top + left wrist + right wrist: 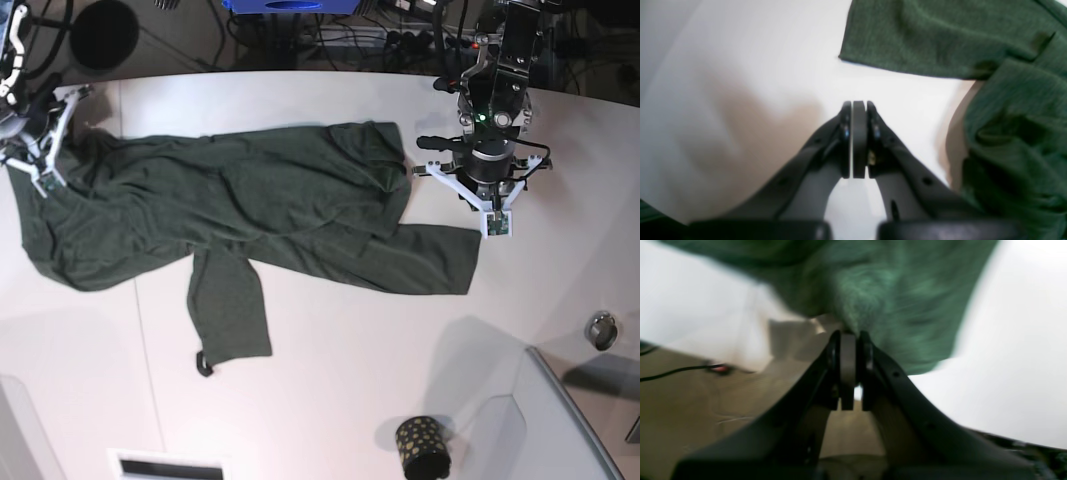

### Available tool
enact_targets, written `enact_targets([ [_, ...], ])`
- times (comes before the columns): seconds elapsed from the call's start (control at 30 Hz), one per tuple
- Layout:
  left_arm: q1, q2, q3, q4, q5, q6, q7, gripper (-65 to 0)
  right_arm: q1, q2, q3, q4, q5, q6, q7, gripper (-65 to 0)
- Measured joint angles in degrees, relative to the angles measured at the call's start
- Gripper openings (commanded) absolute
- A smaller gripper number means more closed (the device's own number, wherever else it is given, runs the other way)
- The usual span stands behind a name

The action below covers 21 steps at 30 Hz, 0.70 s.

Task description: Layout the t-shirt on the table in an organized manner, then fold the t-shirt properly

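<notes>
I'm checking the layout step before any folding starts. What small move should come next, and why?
Probably the right claw, shut on the t-shirt at its far edge, should draw that edge outward. The cloth lies bunched and creased across the table. The left claw is shut on nothing beside the shirt.

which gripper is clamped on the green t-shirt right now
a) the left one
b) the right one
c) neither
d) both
b: in the right wrist view the right gripper is shut with the t-shirt bunched at its tips, while the left gripper is shut over the bare table with the cloth lying off to its side, untouched.
</notes>
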Motion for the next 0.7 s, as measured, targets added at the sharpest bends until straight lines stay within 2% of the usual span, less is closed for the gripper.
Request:
enact_targets([
  [0.13, 0.61, -0.11, 0.24, 0.59, 0.04, 0.02, -0.15, -65.0, 0.26, -0.42, -5.14, -2.14, -0.72, -0.04, 0.42, -64.4],
  [0.23, 0.74, 0.59, 2.34, 0.57, 0.04, 0.04, -0.15, -65.0, 0.31, -0.74, -5.92, -3.91, -0.15, 0.09, 0.59, -64.4],
  [0.5, -0.22, 6.97, 14.64, 0.35, -0.15, -0.04, 0.04, -65.0, 1.53, -0.31, -5.6, -4.44, -0.48, -0.04, 0.37, -64.4],
  [0.57, -2.32, 7.87, 16.15, -1.92, 0.04, -0.13, -0.74, -65.0, 1.11, -0.26, -5.55, -4.44, -0.44, -0.04, 0.31, -64.4],
  [0.7, -5.99, 8.28, 17.84, -14.01, 0.09, -0.07, -1.05, -65.0, 1.66, -0.39, -5.55, -4.44, -0.55, -0.02, 0.31, -64.4],
])
